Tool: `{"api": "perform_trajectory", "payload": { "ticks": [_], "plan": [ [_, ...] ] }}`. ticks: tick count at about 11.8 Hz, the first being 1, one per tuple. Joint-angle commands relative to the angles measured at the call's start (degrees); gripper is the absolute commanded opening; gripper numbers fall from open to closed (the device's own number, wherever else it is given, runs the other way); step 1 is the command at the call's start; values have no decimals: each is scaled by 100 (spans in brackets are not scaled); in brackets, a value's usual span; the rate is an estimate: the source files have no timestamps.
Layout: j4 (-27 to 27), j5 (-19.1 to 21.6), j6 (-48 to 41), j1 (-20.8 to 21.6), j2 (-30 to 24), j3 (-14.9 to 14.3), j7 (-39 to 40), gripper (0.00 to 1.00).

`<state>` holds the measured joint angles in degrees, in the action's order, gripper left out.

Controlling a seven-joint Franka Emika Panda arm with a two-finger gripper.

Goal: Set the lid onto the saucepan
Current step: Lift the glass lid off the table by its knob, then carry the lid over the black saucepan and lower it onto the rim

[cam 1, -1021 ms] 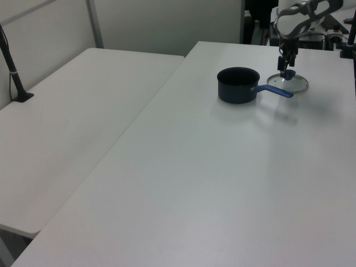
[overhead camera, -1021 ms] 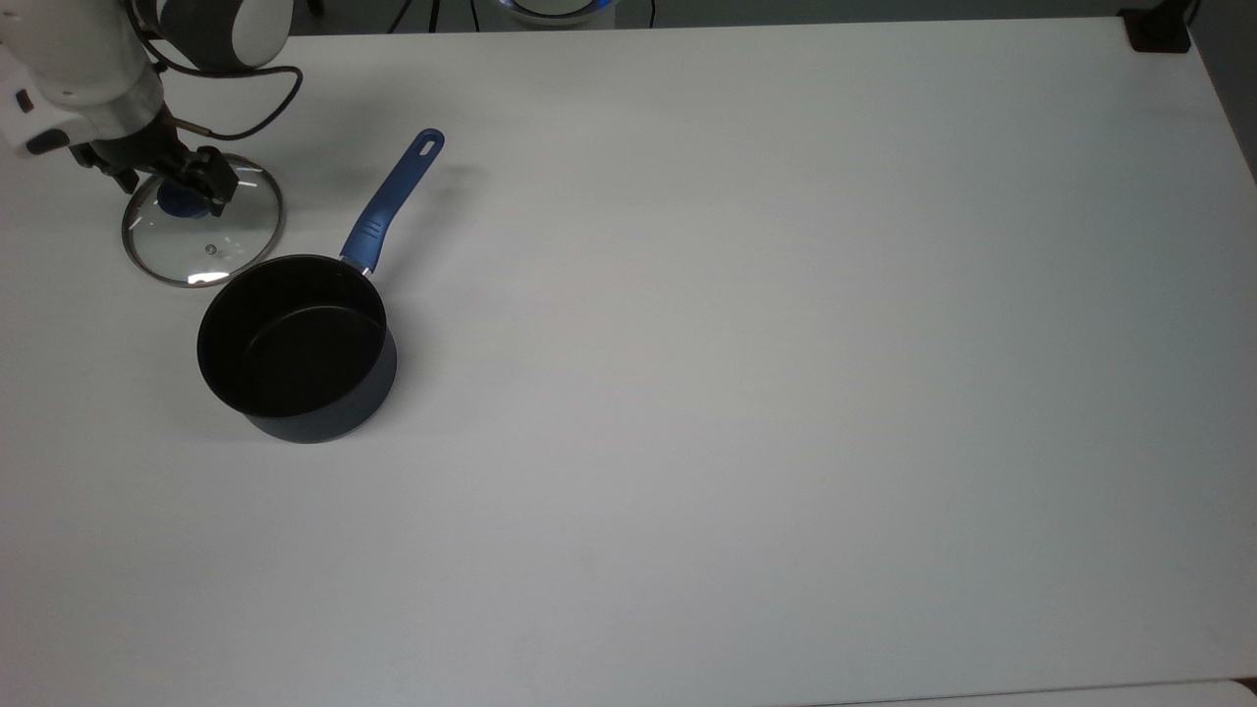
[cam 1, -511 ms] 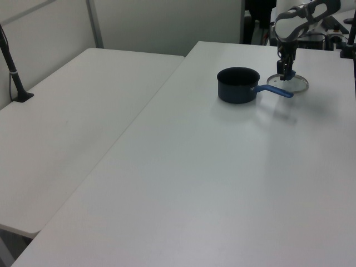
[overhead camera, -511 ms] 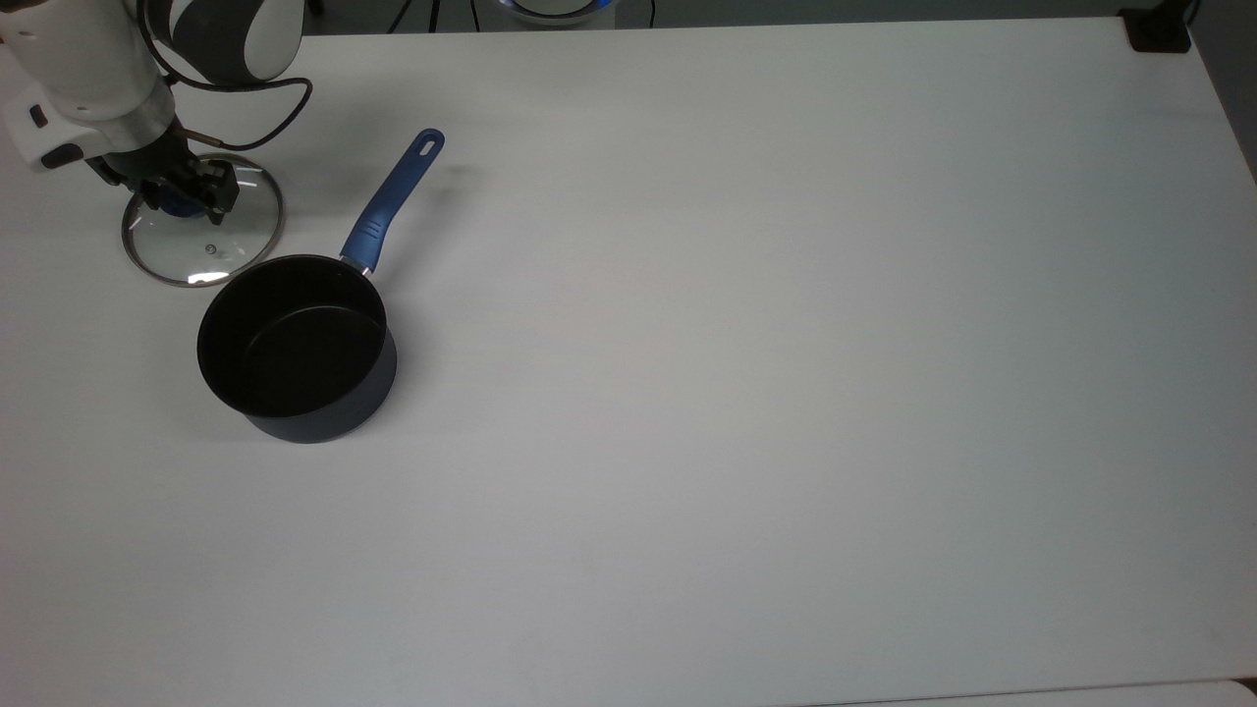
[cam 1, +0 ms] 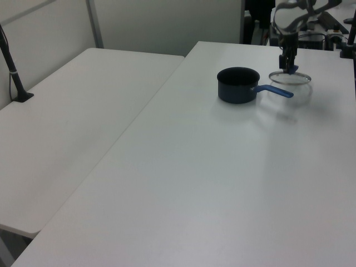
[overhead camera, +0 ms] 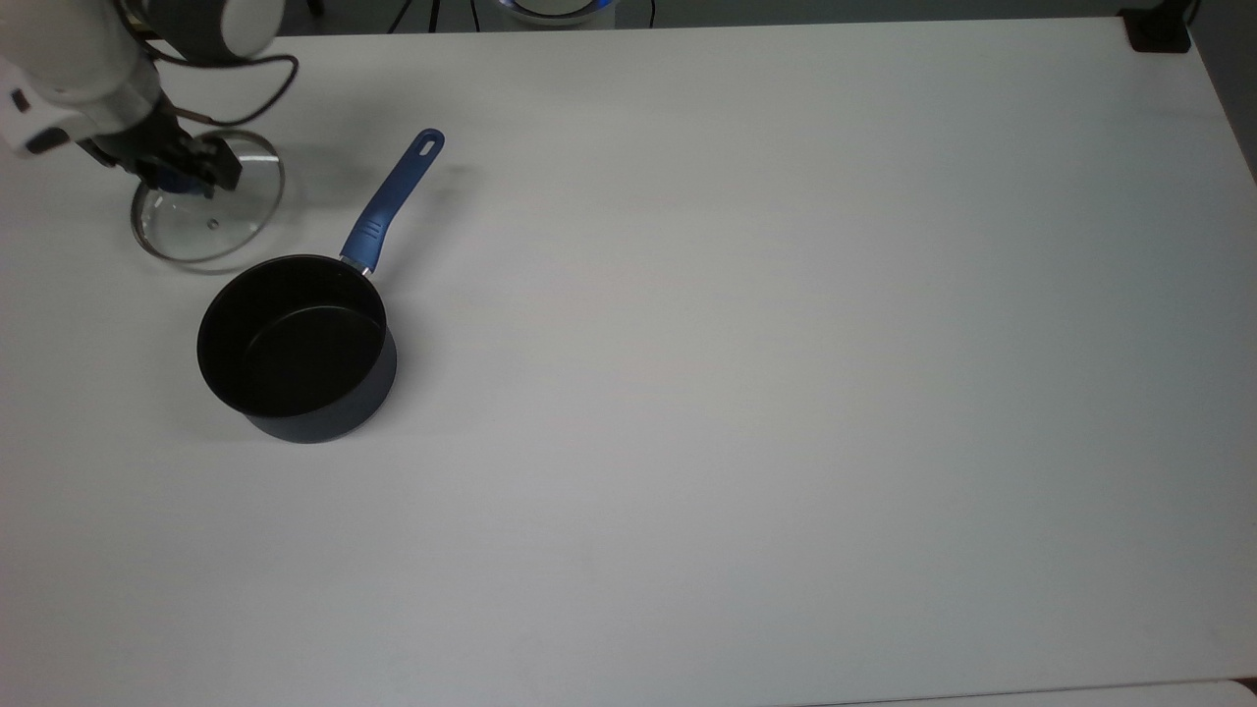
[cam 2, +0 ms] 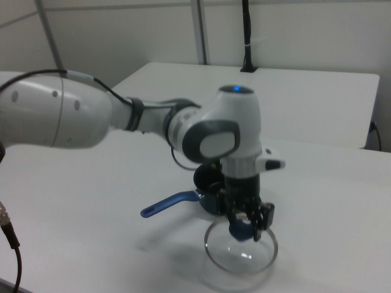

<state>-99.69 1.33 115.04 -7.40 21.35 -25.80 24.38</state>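
My gripper [overhead camera: 180,177] is shut on the blue knob of the lid [overhead camera: 211,221], a clear glass disc with a thin metal rim. It holds the lid roughly level, a little above the table, at the top view's far left. The saucepan [overhead camera: 295,344] stands upright just below and to the right of the lid in the top view, dark navy with a black inside. Its long blue handle [overhead camera: 393,196] points up and to the right. In the left view the lid [cam 1: 297,78] hangs to the right of the saucepan [cam 1: 238,84]. In the right view the gripper [cam 2: 247,227] holds the lid [cam 2: 241,259] in front of the saucepan [cam 2: 204,177].
The white table [overhead camera: 786,393] stretches wide to the top view's right. A black clamp [overhead camera: 1159,29] sits at its top right corner. A second white table [cam 1: 72,128] adjoins at the left view's left, with a black post [cam 1: 14,72] on it.
The gripper closed on the knob and has raised the lid off the table; the lid has shifted slightly up in the top view. The saucepan has not moved.
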Motion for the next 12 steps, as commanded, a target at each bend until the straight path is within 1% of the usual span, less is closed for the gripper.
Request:
{"api": "perform_trajectory", "payload": {
  "ticks": [1, 3, 4, 5, 6, 8, 10, 12],
  "plan": [
    [678, -97, -763, 37, -140, -75, 260, 33],
    [888, -369, -763, 55, -105, -14, 208, 33],
    [1151, -327, -772, 116, -35, -4, 198, 33],
    [1397, -300, -763, 282, 87, -4, 111, 33],
    [1591, -291, -737, 457, 237, -13, -151, 33],
    [1890, -300, -719, 975, 570, -74, -415, 33],
    [2189, -300, -693, 1275, 869, -83, -741, 33],
    [2374, -309, -684, 1469, 1029, -83, -829, 33]
  ]
}}
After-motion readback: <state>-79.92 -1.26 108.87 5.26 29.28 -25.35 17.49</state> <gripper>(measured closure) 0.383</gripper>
